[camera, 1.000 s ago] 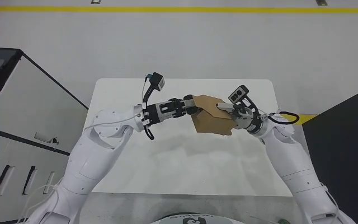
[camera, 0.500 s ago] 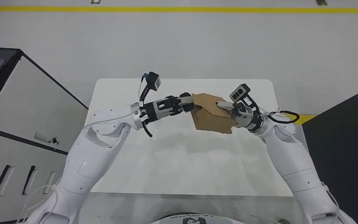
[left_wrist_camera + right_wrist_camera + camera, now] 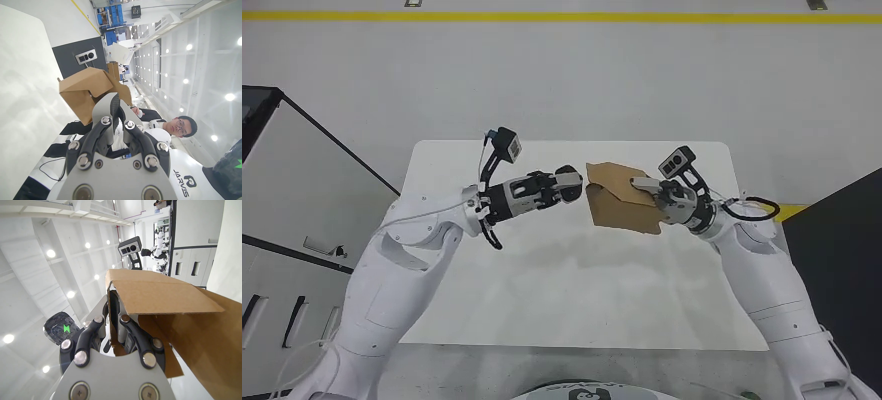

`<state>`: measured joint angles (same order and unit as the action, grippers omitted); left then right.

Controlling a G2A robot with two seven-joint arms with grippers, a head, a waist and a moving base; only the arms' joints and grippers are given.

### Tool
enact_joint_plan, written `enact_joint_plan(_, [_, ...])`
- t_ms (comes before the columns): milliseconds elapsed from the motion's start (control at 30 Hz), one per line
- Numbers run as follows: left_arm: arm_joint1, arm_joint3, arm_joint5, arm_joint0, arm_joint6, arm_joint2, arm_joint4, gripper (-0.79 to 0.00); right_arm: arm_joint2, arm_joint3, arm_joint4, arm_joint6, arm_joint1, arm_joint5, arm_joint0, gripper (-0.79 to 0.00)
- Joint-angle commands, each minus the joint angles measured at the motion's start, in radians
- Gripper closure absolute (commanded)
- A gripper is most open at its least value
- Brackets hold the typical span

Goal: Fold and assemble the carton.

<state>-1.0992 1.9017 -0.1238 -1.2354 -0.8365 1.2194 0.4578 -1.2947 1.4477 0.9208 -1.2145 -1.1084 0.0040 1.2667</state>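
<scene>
The carton [image 3: 617, 195] is plain brown cardboard on every face that shows, partly folded, with loose flaps at its ends. It hangs between the two sets of jaws, tilted, and appears to be lifted off the white counter [image 3: 572, 290].

The right jaws are pinching the carton. In the right wrist view a ragged-edged panel of the carton [image 3: 160, 298] runs down between the two fingers [image 3: 130, 330], and they close on it from both sides. A wide flap folds out over the fingertips, and the rest of the body stretches away beyond and to one side of them. From above, these jaws hold the carton at the end nearest their own arm.

The left jaws are pressed together with nothing seen between the pads. In the left wrist view the carton [image 3: 81, 91] sits just past their tips, showing an open corner where two flaps meet, with the counter [image 3: 19, 75] behind it. One fingertip [image 3: 113, 100] overlaps the carton's edge there, and whether it touches the cardboard cannot be told. From above, the left jaws lie just beside the carton's far end, opposite the right jaws, so the carton's whole length lies between the two
</scene>
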Motion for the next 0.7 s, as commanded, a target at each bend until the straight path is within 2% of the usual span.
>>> enact_joint_plan(0, [-0.001, -0.001, -0.001, 0.0, -0.003, -0.015, -0.001, 0.0, 0.001, 0.002, 0.001, 0.001, 0.0, -0.001, 0.002, 0.0])
enact_joint_plan(267, [-0.011, -0.038, 0.001, 0.025, 0.019, -0.081, -0.029, 0.0, 0.0, 0.014, 0.016, -0.001, -0.002, -0.003, 0.015, 0.0])
enact_joint_plan(667, [-0.015, -0.037, -0.002, 0.034, 0.023, -0.112, -0.042, 0.0, -0.002, 0.035, 0.025, -0.011, -0.002, 0.0, 0.032, 0.0])
